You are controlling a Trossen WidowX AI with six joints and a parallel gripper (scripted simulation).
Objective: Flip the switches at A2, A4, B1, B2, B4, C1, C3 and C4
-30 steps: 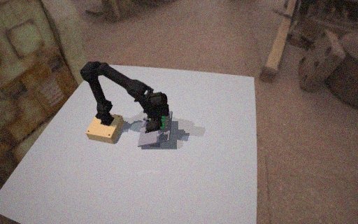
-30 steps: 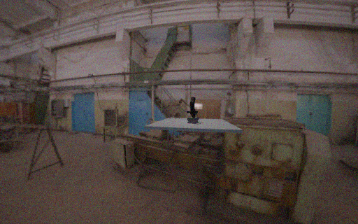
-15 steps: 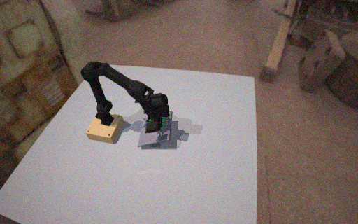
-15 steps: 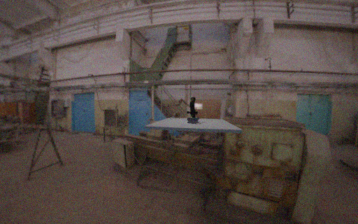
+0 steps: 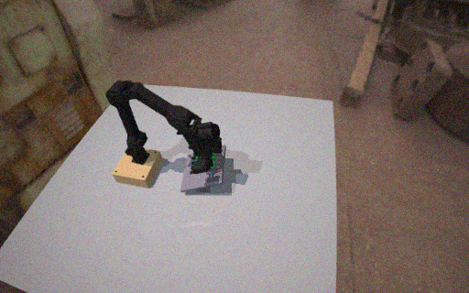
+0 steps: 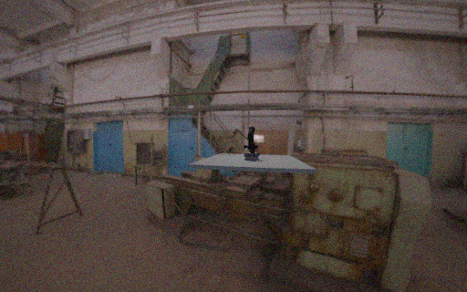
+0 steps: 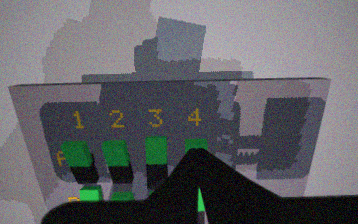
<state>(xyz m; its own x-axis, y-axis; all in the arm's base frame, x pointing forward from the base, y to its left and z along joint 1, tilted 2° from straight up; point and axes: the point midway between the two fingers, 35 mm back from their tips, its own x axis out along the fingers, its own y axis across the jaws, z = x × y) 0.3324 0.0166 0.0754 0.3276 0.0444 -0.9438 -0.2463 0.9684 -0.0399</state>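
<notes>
The grey switch panel (image 5: 193,183) (image 7: 30,115) lies tilted on the white table (image 5: 275,192) (image 6: 274,164). In the wrist view its far row shows green switches under the yellow numbers: A1 (image 7: 77,152), A2 (image 7: 116,152), A3 (image 7: 155,149) and A4 (image 7: 196,144). Two row B switches (image 7: 91,192) peek out at the bottom left; the others are hidden by my gripper. My gripper (image 5: 201,167) (image 7: 196,155) is shut and empty. It is low over the panel, its tip just below A4 on the right side. I cannot tell if it touches. The arm (image 6: 251,142) is tiny in the exterior view.
The arm stands on a tan base block (image 5: 135,173) left of the panel. A dark grey shadow falls on the panel's right end, and a grey shadow (image 7: 180,40) shows behind the panel. Workshop machinery surrounds the table.
</notes>
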